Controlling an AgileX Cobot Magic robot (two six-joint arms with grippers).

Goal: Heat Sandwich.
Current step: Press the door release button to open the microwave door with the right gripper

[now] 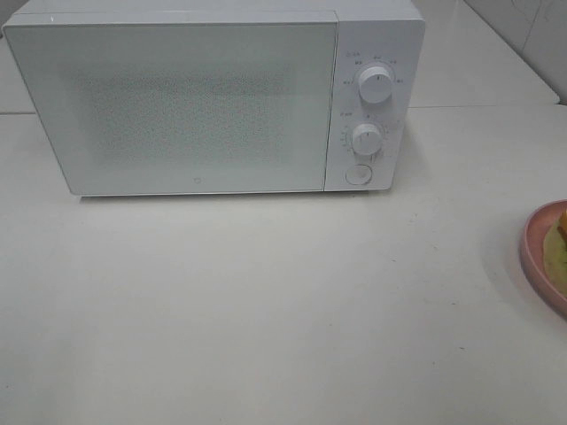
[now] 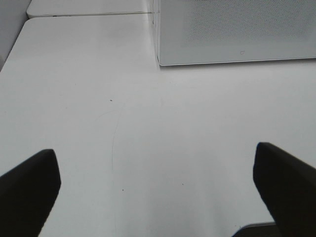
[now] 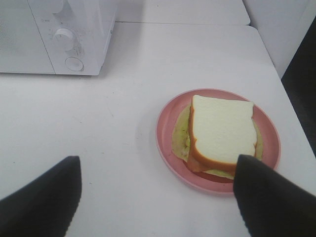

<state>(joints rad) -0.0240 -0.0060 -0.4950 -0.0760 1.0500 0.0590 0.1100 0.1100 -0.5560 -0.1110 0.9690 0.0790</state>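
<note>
Facing the sandwich [image 3: 222, 131] on its plate [image 3: 165, 123] with right tool [image 3: 158, 163] spread wide, left tool [image 2: 155, 150] wide too; risks squashing soft bread or sliding layers apart if gripped hard.

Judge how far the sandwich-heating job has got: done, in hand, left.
Done: nothing; the microwave door is shut, the sandwich sits on its pink plate. In hand: the open, empty right tool faces the plate. Left: opening the door, loading, heating.

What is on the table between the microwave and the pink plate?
Nothing: in the right wrist view, only bare white table separates the microwave from the pink plate holding the sandwich.
</note>
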